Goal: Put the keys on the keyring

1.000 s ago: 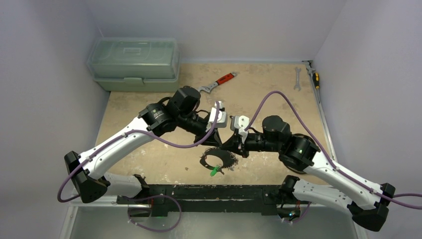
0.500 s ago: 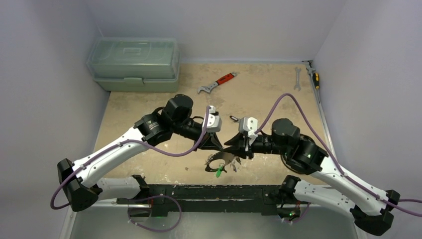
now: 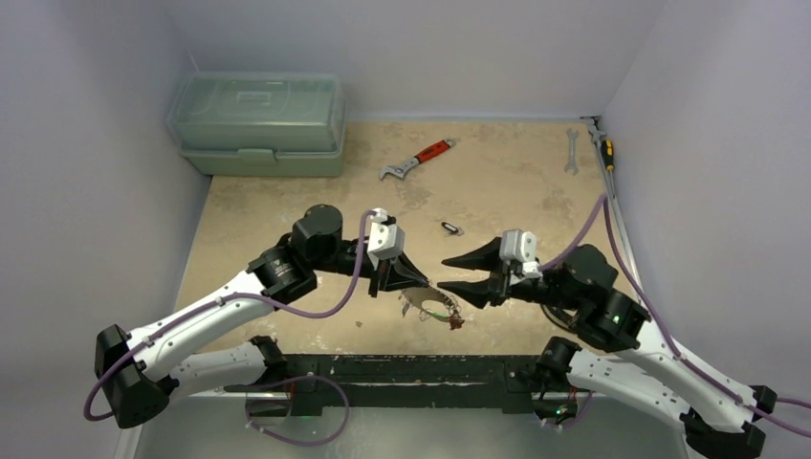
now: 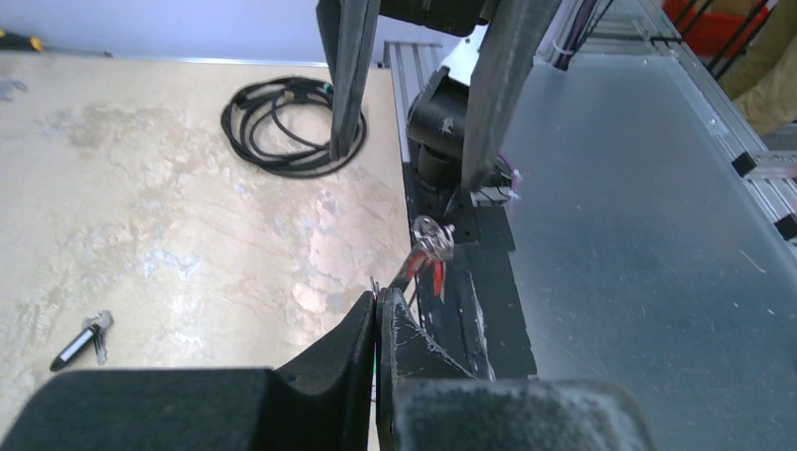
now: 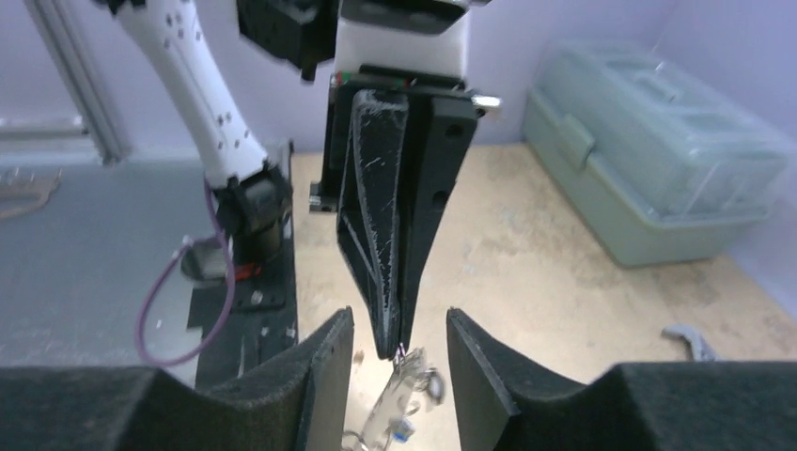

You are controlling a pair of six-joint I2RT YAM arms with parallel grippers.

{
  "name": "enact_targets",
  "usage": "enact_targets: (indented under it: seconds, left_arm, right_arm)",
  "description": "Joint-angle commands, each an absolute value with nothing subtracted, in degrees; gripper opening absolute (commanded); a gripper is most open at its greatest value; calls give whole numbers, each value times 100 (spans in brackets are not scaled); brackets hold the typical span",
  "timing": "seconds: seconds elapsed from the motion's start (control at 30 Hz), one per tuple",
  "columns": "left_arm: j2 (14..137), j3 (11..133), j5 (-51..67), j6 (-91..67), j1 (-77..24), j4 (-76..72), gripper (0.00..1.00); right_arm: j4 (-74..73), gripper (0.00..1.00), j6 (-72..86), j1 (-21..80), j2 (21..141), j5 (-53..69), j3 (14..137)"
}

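Keyring (image 3: 426,304) hangs pinched in the closed left gripper (image 3: 427,282), right gripper (image 3: 443,273) parted just beside it.

Pale lilac walls closed the space in: a back wall (image 3: 411,48) across the top of the frame, a left wall (image 3: 86,172) and a right wall (image 3: 717,172) down the sides. Between them the worktop (image 3: 507,182) was tan and mottled under soft, even light. A grey metal sheet (image 3: 430,435) ran along the bottom edge.
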State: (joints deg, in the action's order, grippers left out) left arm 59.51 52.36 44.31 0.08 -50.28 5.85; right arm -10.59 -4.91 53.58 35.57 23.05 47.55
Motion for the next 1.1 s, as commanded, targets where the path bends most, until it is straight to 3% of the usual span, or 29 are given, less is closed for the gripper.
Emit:
enact_targets:
  seconds: [0.0, 0.23, 0.4, 0.83, 1.07]
  left_arm:
    - [5589, 4763, 4327, -604, -5036, -1337, 0]
    - [5326, 4232, 4286, -937, -5036, -2424, 0]
    - [5146, 4037, 4252, -1055, -5036, -2764, 0]
    - [4983, 3393, 3959, -1774, -5036, -4358, 0]
    - [5062, 3233, 3816, -1959, -5036, -4833, 0]
  right_arm:
    - [170, 42, 50, 5353, 3083, 1892, 4151]
    - [1357, 33, 754, 5353, 2577, 1506, 3319]
    - [1317, 25, 693, 5353, 2802, 1727, 3350]
    - [1640, 24, 841, 5355, 3492, 2754, 3483]
    - [1596, 26, 922, 5353, 3396, 2697, 3477]
